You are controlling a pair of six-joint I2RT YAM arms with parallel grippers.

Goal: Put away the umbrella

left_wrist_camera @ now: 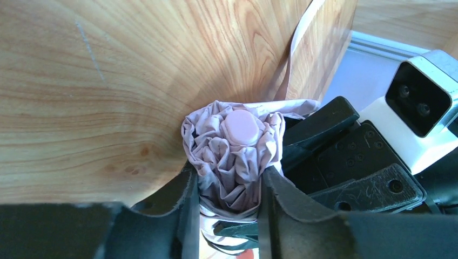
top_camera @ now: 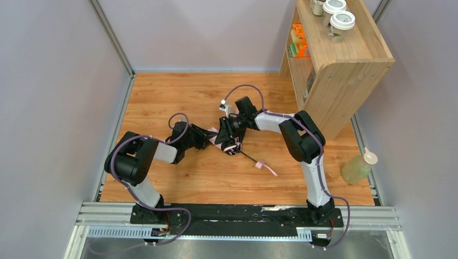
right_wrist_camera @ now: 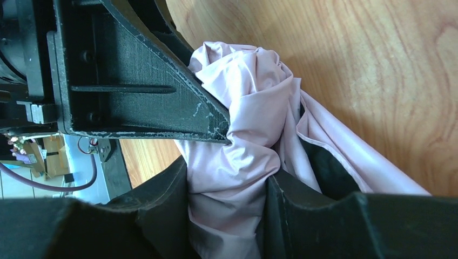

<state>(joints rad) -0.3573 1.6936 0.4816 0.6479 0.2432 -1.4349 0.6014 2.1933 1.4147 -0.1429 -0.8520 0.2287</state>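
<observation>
The umbrella (top_camera: 228, 141) lies folded in the middle of the wooden table, its pale pink canopy bunched. Its thin black shaft (top_camera: 248, 157) runs toward the near right to the pink handle (top_camera: 261, 164) and wrist loop (top_camera: 272, 172). My left gripper (top_camera: 214, 137) comes in from the left. In the left wrist view it is shut on the crumpled canopy end (left_wrist_camera: 232, 162), just below the round pink cap (left_wrist_camera: 241, 127). My right gripper (top_camera: 231, 131) comes in from the right. Its fingers (right_wrist_camera: 162, 210) are shut on a fold of the pink fabric (right_wrist_camera: 237, 135), black lining showing beside it.
A wooden shelf unit (top_camera: 340, 65) stands at the back right, with lidded cups (top_camera: 341, 20) on top and orange items (top_camera: 298, 40) inside. A bottle of yellowish liquid (top_camera: 359, 167) stands on the table near its right edge. Grey walls close in the left and back.
</observation>
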